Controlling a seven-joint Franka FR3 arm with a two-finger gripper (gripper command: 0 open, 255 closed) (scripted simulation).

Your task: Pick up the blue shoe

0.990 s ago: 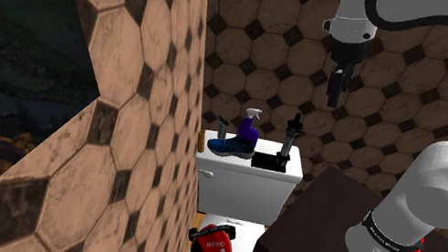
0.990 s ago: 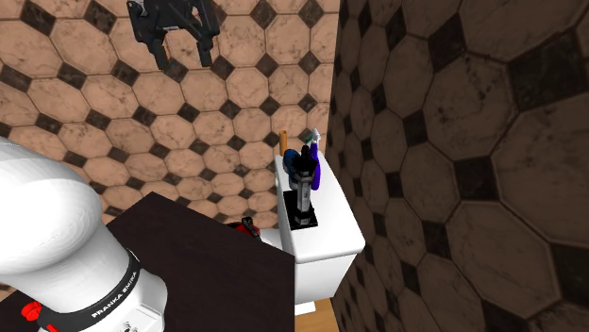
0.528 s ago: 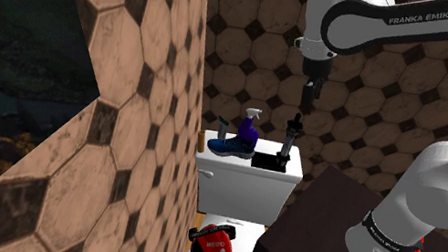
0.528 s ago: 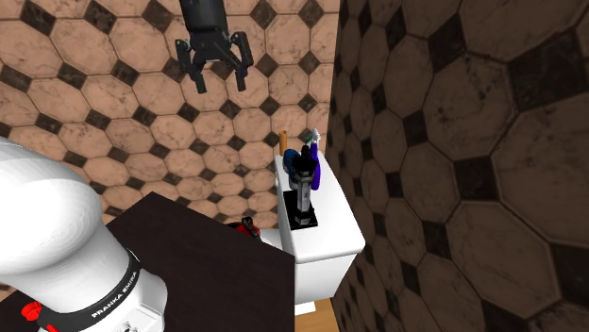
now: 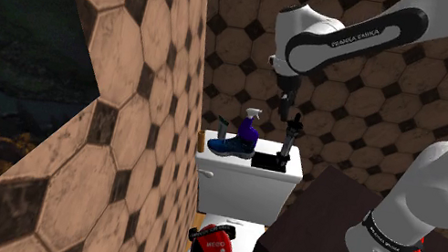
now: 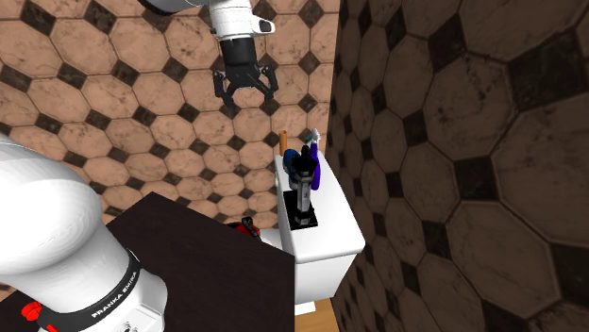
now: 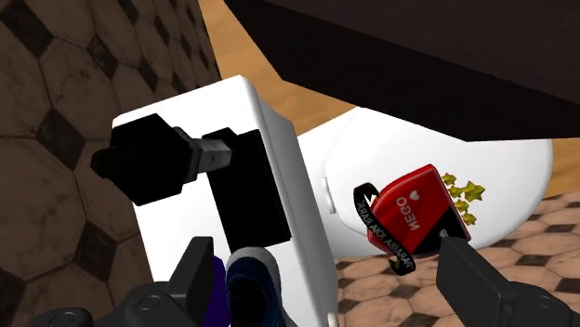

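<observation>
The blue shoe (image 5: 229, 146) sits on the white toilet tank lid (image 5: 247, 172), at the end toward the shoulder view's left, just in front of a purple spray bottle (image 5: 249, 130). In the second exterior view, the shoe (image 6: 291, 155) peeks out behind the tall black object. My gripper (image 6: 248, 91) hangs open above the tank, fingers pointing down and holding nothing. From the shoulder view, the gripper (image 5: 286, 110) is high and to the right of the shoe. In the wrist view the shoe (image 7: 249, 279) lies close to one fingertip (image 7: 197, 267) of the gripper (image 7: 330, 269).
A tall black object on a black base (image 5: 279, 150) stands on the tank beside the shoe, below my gripper. A red and black item (image 5: 213, 243) lies on the white toilet lid (image 7: 483, 176). The dark brown stand (image 5: 324, 238) and tiled walls (image 5: 113, 112) close in.
The arm has swung toward the shoulder view's left and come down, bringing the gripper from high beside the tank to above it. The fingers stay open.
</observation>
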